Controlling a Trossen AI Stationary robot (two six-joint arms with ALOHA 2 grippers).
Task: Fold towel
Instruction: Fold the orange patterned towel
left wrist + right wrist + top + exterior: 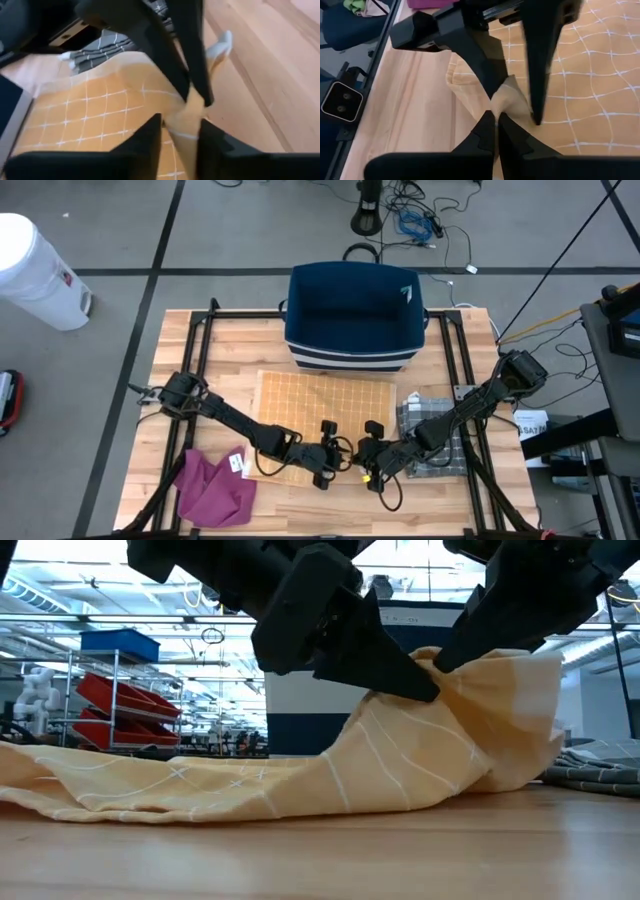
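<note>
A yellow towel with a white grid lies spread on the wooden table, in front of a blue bin. Near its near edge the cloth is drawn up into a peak; the remainder lies flat on the table. My left gripper and my right gripper meet at that peak, tip to tip, the left coming from the table's left, the right from its right. The right is shut on the cloth; the left is still closing. My left gripper has the raised ridge of the towel between its two fingers, the cloth filling the gap. The fingers slant down from the table's left. The ridge is bunched in several layers and lifted off the table. My right gripper pinches the same peak between its two shut fingers, slanting down from the table's right. The cloth there is gathered in a bunch and held above the table, while the towel's remaining cloth slopes down to the table.
The blue bin stands at the far middle. A magenta cloth lies at the near left, a grey checked towel at the right under my right arm. Black frame rails run along both sides.
</note>
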